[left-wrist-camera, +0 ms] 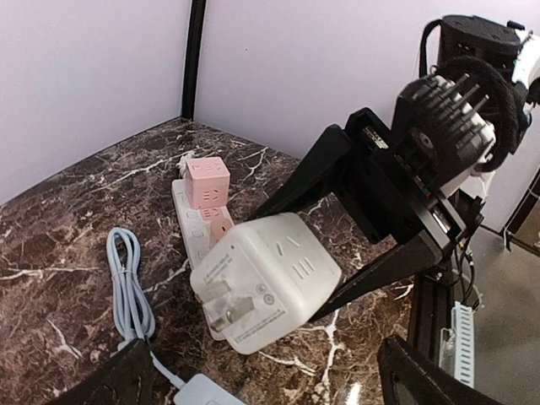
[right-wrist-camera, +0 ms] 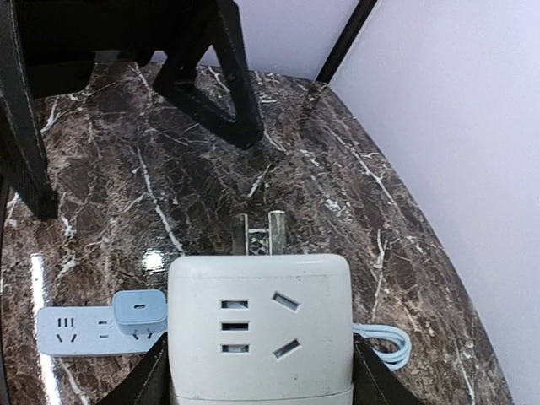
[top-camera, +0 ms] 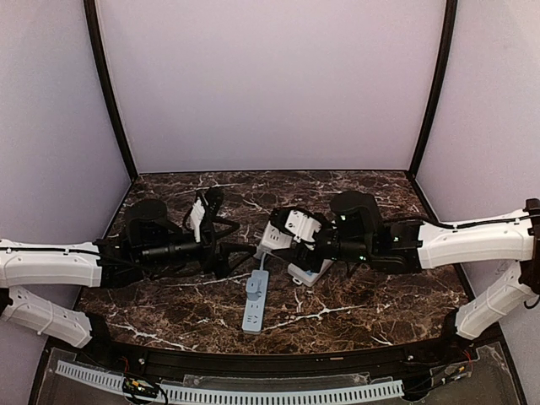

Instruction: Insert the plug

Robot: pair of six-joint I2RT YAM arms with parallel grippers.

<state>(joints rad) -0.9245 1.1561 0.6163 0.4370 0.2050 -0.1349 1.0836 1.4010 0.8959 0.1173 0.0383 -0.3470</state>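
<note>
The plug (left-wrist-camera: 266, 283) is a white, matte plastic cube with rounded corners. Flat metal prongs jut from one face and slotted sockets are cut into another. The right hand (right-wrist-camera: 261, 375) grasps it between two black, angular fingers and holds it above the counter (top-camera: 363, 304), prongs pointing toward the left arm. The left hand (top-camera: 218, 229) is released, its dark fingers (right-wrist-camera: 215, 93) spread wide with nothing between them.

Under and just behind the plug lies a white strip (left-wrist-camera: 190, 224) carrying two pink cubes (left-wrist-camera: 207, 183), one next to the other. A long, flat, pale blue strip (top-camera: 256, 302) lies nearer the arm bases, with a small rounded blue block (right-wrist-camera: 139, 312) sitting on it. A grey-blue cable (left-wrist-camera: 126, 283), folded into a narrow loop, rests beside it.

The counter is glossy dark brown marble with thin white veins, and it catches small glints of light. Plain, pale lilac walls (top-camera: 270, 84) close it in on three sides, with black posts (top-camera: 110, 93) in the corners.
</note>
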